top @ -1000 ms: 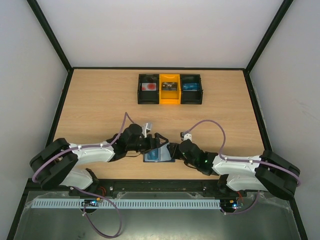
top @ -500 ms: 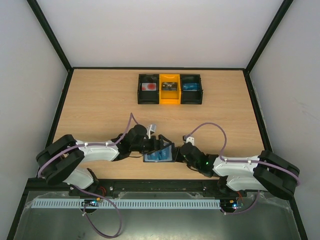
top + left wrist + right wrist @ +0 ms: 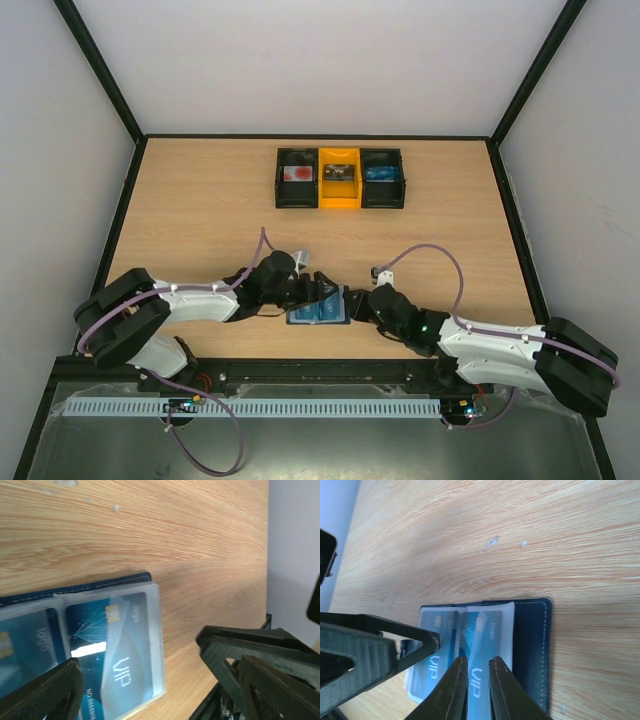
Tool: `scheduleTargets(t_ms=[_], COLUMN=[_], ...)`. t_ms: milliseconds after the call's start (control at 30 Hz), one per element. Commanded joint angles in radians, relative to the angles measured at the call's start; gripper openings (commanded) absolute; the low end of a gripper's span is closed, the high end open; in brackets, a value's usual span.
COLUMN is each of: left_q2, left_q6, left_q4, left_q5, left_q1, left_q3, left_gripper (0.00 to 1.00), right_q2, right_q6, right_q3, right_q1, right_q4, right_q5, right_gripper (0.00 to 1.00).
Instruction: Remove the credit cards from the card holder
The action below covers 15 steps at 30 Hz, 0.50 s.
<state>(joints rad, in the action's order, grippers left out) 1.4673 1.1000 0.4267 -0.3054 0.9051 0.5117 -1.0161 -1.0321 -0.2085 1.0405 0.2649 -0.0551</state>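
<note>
The card holder (image 3: pixel 318 312) lies open on the table between my two grippers, navy cover down (image 3: pixel 532 650), its navy edge also in the left wrist view (image 3: pixel 100 585). Clear sleeves hold blue "VIP" credit cards (image 3: pixel 485 630) (image 3: pixel 120 650). My left gripper (image 3: pixel 316 290) (image 3: pixel 137 652) is wide open and straddles the holder's sleeves; one of its fingers (image 3: pixel 395 645) shows over the left card. My right gripper (image 3: pixel 352 305) (image 3: pixel 478 659) hovers over the right card, its jaws a narrow gap apart with the card's face showing between them. A clear sleeve leaf lies flat near its left finger.
Three small bins stand in a row at the back: black (image 3: pixel 297 178), yellow (image 3: pixel 339 178), black (image 3: pixel 382 178), each with something inside. The holder lies close to the table's near edge (image 3: pixel 320 358). Walls close in the left, right and back.
The left gripper is still over the holder. The right arm has risen slightly and stretched out, its gripper still at the holder's right side. The lifted page now lies flatter.
</note>
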Motion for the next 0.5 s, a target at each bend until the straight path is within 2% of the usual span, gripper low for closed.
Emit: scheduleTargets(t_ms=[0, 467], left_q2=[-0.043, -0.024], left_q6=[-0.042, -0.06], left_q4=[-0.067, -0.086], left_q5=[0.075, 0.1], left_q1=[0.002, -0.009], left_q3=[0.01, -0.012], left_gripper=[0.84, 0.68], right_q2=[0.033, -0.134], right_q6=[0.0, -0.022], right_q3=[-0.014, -0.031], right_q1=[0.005, 0.005], right_q4=[-0.001, 0.098], right_q5=[0.022, 0.089], right_gripper=[0.14, 0.1])
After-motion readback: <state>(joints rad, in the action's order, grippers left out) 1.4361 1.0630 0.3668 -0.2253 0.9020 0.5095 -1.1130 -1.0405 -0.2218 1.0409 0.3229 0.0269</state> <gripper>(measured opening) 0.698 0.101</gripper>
